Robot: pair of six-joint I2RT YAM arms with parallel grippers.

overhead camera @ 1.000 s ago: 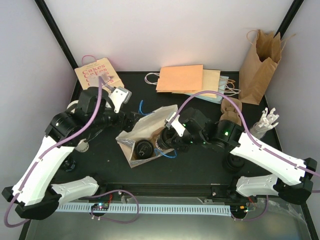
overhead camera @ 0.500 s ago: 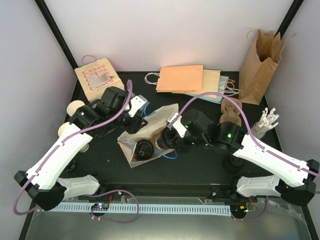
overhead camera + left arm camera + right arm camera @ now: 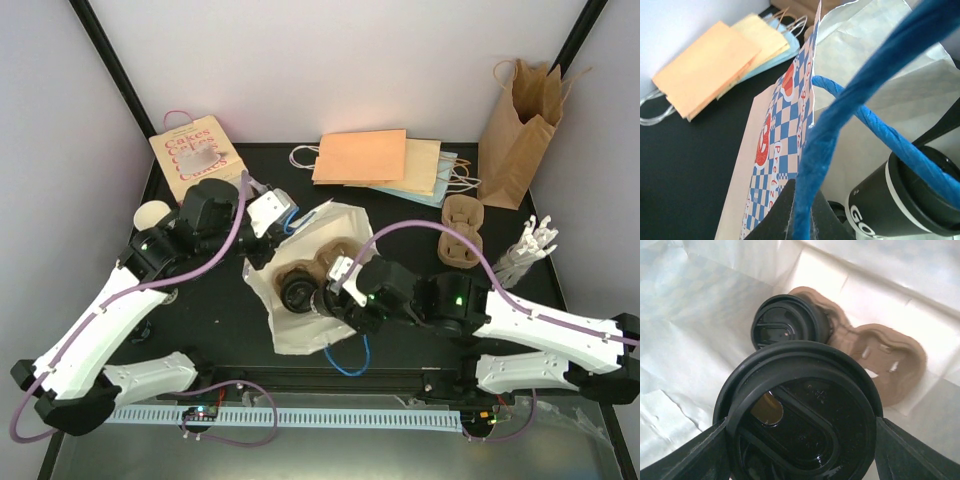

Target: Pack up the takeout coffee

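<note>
A white paper bag (image 3: 300,335) with a blue checked print (image 3: 785,125) lies open mid-table. My left gripper (image 3: 270,216) (image 3: 802,220) is shut on its blue twisted handle (image 3: 827,125), holding the mouth up. Inside the bag lies a brown pulp carrier (image 3: 335,252) (image 3: 887,360). One coffee cup with a black lid (image 3: 297,293) (image 3: 787,330) sits in it. My right gripper (image 3: 330,300) (image 3: 800,440) reaches into the bag, shut on a second black-lidded cup (image 3: 800,415). That lid fills the right wrist view, a finger (image 3: 700,455) on each side. Its paper body shows in the left wrist view.
A "Cakes" bag (image 3: 197,155) lies at the back left and flat orange bags (image 3: 365,158) (image 3: 705,65) at the back middle. A brown bag (image 3: 520,115) stands back right. A spare pulp carrier (image 3: 462,228) and white cutlery (image 3: 535,240) lie right of the bag.
My left gripper swung over to the bag's blue handle and shut on it, and the bag mouth now stands wide open. My right gripper moved a little toward the front with its cup.
</note>
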